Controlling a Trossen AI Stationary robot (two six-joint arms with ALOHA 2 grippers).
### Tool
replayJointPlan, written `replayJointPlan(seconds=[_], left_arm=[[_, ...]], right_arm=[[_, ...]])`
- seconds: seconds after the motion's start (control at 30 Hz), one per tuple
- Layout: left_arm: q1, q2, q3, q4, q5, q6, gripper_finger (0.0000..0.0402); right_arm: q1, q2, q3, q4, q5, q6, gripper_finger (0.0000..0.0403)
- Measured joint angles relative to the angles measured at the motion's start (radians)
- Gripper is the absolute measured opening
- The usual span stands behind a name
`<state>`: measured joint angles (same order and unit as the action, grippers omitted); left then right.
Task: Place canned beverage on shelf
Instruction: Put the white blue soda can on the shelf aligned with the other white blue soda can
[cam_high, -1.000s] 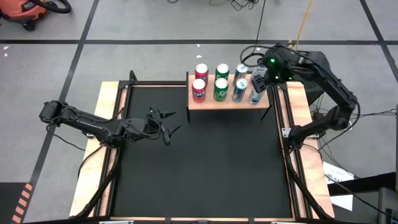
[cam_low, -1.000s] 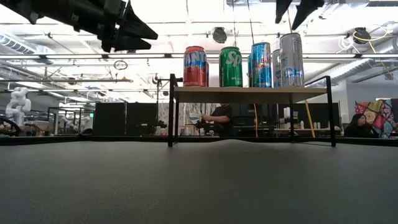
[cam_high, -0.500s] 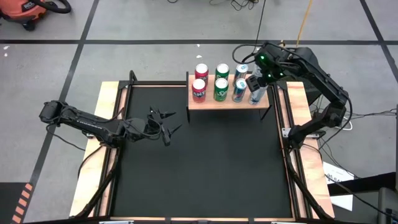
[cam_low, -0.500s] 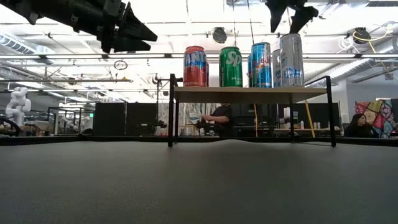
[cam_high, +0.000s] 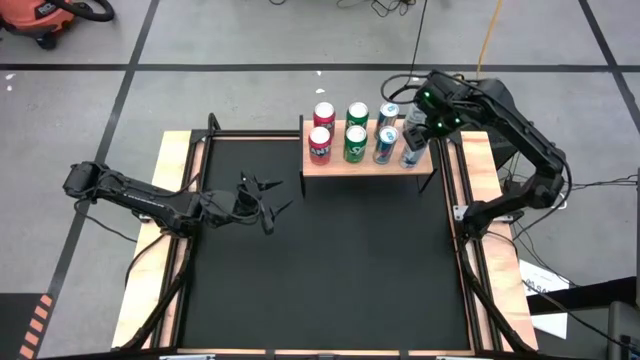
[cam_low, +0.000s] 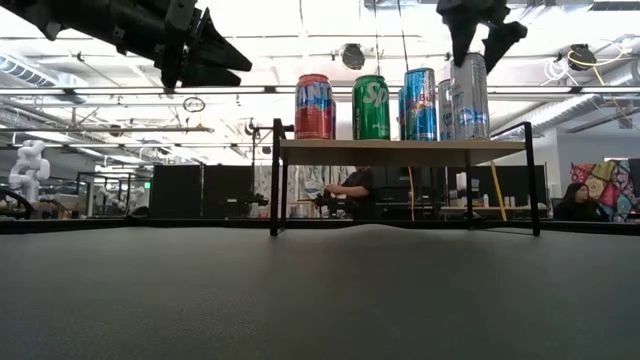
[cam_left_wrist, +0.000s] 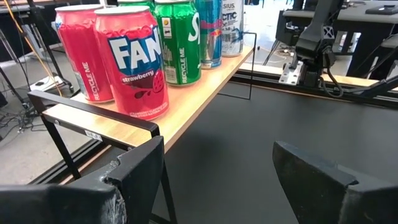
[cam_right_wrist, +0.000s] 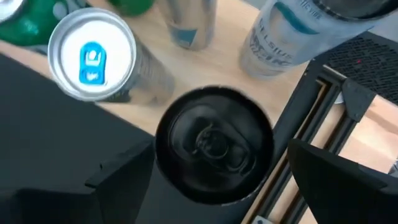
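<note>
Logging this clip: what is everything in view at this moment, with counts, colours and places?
shelf: one, light wood on black legs, far edge of the mat
red cans: two, shelf's left end
green cans: two, beside the red
blue-and-silver cans: two, next along
silver cans: two, shelf's right end
mat: one, black
side rails: two, light wood, flanking the mat
people: two, in the room beyond
left gripper: jaws open, above the mat's left part
right gripper: jaws open, over the front silver can
</note>
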<state>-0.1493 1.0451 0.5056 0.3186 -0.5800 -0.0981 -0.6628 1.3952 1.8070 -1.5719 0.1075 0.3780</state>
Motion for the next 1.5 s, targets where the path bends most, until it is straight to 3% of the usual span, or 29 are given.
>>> replayJointPlan(seconds=[0.17,0.57,0.93,1.2,1.5], left_arm=[[0.012,0.000,0.000,0.002,-0.001,-0.001,0.0296],[0.026,0.000,0.000,0.002,0.000,-0.002,0.0296],[0.025,0.000,0.000,0.002,0.000,-0.021,0.0296],[0.025,0.000,0.000,0.002,0.000,-0.026,0.0296],[0.025,0.000,0.000,0.002,0.000,-0.027,0.0296]], right_arm=[[0.001,-0.006,-0.009,0.000,-0.005,-0.037,0.0345],[0.001,-0.008,-0.009,0.004,-0.009,-0.327,0.0252],[-0.050,-0.020,-0.010,-0.001,-0.008,-0.604,0.0257],[-0.106,-0.020,-0.010,-0.003,-0.187,-0.723,0.0258],[-0.109,-0.018,-0.010,0.021,-0.187,-0.779,0.0260]])
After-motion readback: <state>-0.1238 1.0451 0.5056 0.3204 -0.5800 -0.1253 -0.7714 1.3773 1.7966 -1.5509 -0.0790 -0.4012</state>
